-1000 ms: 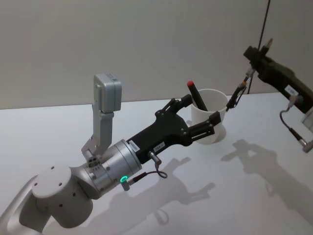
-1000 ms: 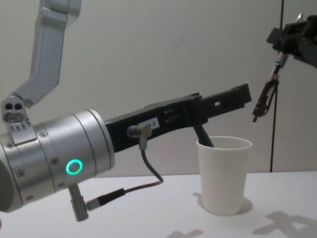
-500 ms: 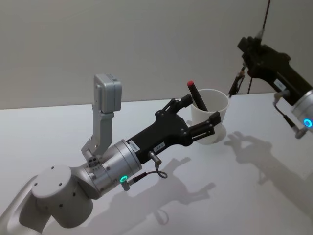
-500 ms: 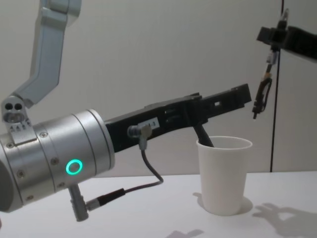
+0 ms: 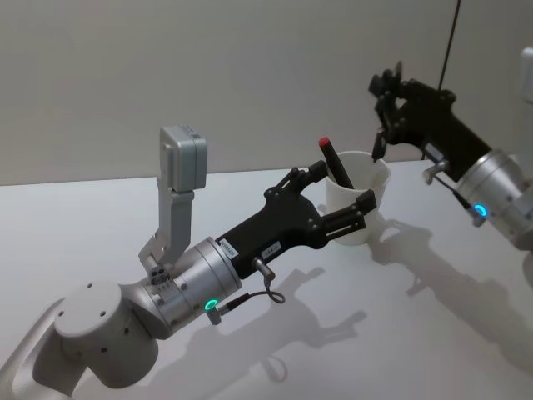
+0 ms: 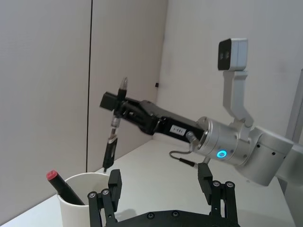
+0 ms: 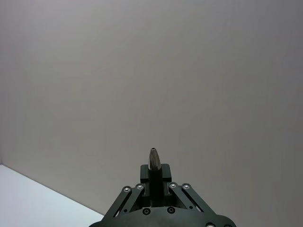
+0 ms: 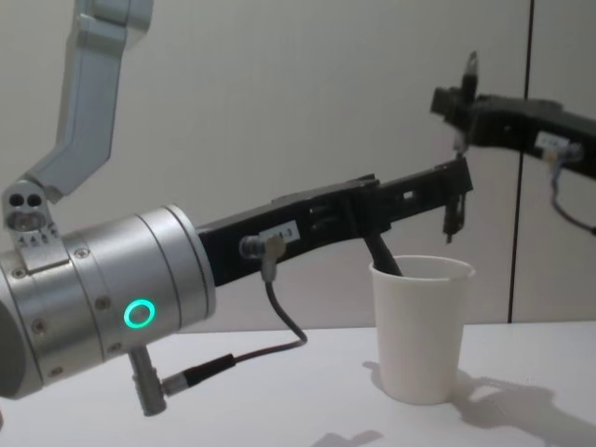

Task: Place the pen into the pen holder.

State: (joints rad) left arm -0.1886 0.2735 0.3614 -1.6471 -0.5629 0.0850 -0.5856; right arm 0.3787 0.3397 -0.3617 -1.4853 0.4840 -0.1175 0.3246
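Note:
The pen holder (image 5: pixel 348 202) is a white paper cup (image 8: pixel 419 326) standing on the table, also seen at the left wrist view's lower edge (image 6: pixel 78 201). A black marker with a red cap (image 5: pixel 335 162) leans inside it. My right gripper (image 5: pixel 386 90) is shut on the pen (image 8: pixel 453 200), a thin dark pen that hangs upright with its lower tip just above the cup's rim (image 6: pixel 112 139). Its top end pokes up between the fingers (image 7: pixel 154 158). My left gripper (image 5: pixel 346 185) is open beside the cup a little above rim height, holding nothing.
The white table (image 5: pixel 433 333) stretches around the cup. A plain grey wall (image 5: pixel 250 75) stands close behind. My left arm's silver wrist (image 8: pixel 102 307) reaches in from the near left.
My right arm has swung left toward the cup, carrying the pen from off to the right to just above the rim. The left arm has not moved.

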